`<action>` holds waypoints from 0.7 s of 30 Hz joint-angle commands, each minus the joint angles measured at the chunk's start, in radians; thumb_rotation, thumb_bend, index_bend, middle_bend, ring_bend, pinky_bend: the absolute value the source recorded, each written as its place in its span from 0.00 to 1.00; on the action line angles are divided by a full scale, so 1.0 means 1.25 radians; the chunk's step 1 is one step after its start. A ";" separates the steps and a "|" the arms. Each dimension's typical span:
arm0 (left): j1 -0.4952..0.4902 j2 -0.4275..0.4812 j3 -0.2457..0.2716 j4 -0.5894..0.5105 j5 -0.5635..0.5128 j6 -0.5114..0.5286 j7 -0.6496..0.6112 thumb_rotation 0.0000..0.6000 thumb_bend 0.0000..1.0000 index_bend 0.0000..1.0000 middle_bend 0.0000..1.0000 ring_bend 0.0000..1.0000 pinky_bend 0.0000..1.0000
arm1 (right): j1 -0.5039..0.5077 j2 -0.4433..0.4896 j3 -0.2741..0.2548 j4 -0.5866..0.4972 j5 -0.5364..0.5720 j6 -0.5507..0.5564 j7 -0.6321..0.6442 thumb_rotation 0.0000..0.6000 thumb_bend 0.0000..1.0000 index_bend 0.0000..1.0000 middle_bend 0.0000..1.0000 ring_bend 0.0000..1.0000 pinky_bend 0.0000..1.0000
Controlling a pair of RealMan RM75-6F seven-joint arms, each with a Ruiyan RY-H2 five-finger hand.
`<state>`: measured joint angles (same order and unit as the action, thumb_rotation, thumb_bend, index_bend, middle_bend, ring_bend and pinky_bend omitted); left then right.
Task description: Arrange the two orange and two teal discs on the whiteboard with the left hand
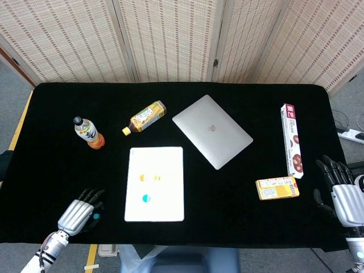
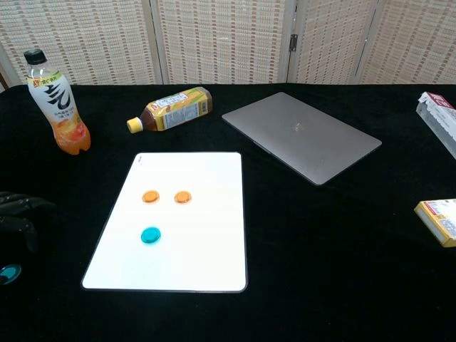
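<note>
Teal disc [image 2: 10, 273] is seen off the whiteboard [image 1: 165, 210], beneath the empty, spread left hand [image 1: 77, 214]; right hand [image 1: 343, 196] is likewise spread.

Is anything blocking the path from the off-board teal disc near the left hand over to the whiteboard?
Nothing visible. The teal disc lies on bare black cloth by the left hand, and only open tabletop separates it from the whiteboard. Both bottles are farther back.

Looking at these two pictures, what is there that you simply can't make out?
- Left hand: chest view's left edge cuts it to dark fingertips; contact with the loose teal disc can't be judged.
- That disc: head view shows only a speck beside the fingers.
- Right hand: outside chest view.
- Bottle labels: print too small.
</note>
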<state>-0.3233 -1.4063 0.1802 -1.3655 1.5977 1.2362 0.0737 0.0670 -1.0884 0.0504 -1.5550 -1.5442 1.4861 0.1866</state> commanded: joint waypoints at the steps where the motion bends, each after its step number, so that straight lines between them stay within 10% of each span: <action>1: 0.007 -0.006 0.002 0.010 -0.003 -0.002 -0.006 1.00 0.39 0.43 0.09 0.00 0.00 | 0.002 0.000 0.000 -0.001 -0.002 -0.001 0.000 1.00 0.58 0.00 0.00 0.00 0.00; 21: 0.019 -0.025 -0.018 0.052 -0.021 -0.042 -0.031 1.00 0.39 0.45 0.09 0.00 0.00 | 0.000 0.001 -0.002 -0.004 0.000 0.004 -0.004 1.00 0.58 0.00 0.00 0.00 0.00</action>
<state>-0.2989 -1.4372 0.1582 -1.3008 1.5719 1.1840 0.0352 0.0671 -1.0874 0.0481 -1.5599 -1.5444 1.4909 0.1820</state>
